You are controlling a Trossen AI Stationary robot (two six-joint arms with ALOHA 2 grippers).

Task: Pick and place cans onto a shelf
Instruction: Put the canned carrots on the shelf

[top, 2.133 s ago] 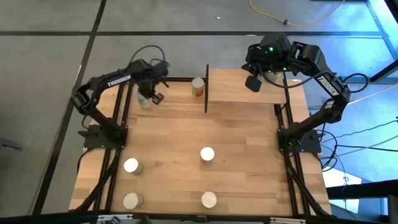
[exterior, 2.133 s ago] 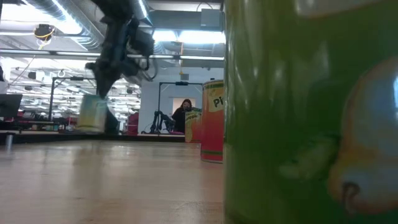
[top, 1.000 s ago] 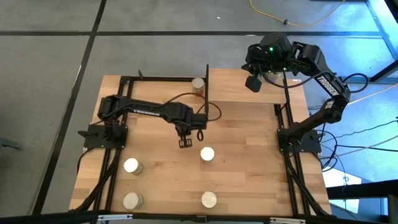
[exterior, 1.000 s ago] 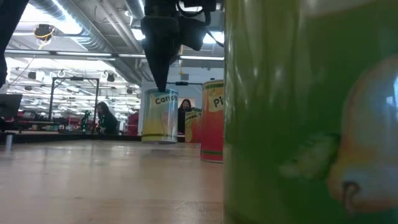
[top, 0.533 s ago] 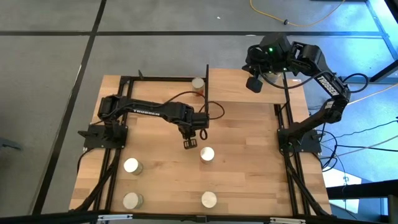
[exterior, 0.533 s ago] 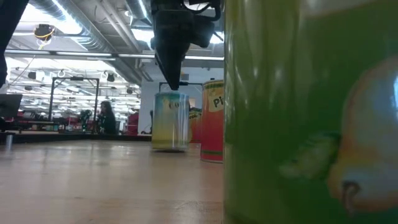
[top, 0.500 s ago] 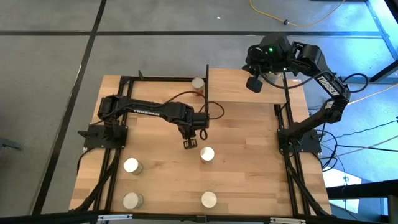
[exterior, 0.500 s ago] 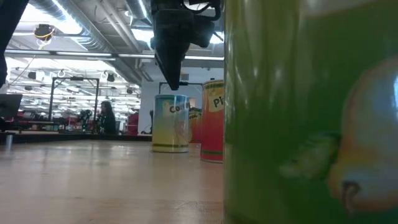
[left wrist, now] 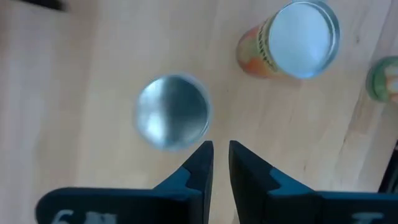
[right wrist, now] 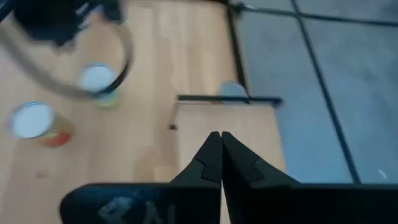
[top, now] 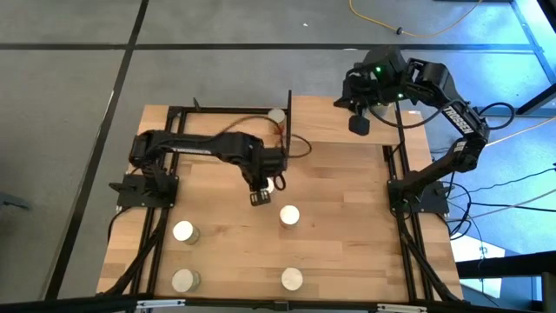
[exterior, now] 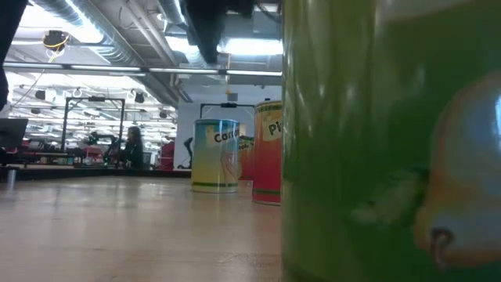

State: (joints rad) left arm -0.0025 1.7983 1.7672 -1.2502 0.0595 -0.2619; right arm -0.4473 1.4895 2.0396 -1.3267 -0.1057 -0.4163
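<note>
Left pincer (top: 260, 196) slightly parted, empty, above shiny-topped yellow-labelled can (left wrist: 173, 112) standing on wooden counter (top: 339, 226); right pincer (top: 359, 124) pressed together over light-wood shelf (top: 334, 122)

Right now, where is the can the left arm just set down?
In the high view it stands mid-table, the yellow-label can partly under the left end effector, just up-left of the orange can and below the shelf's black upright panel.
</note>
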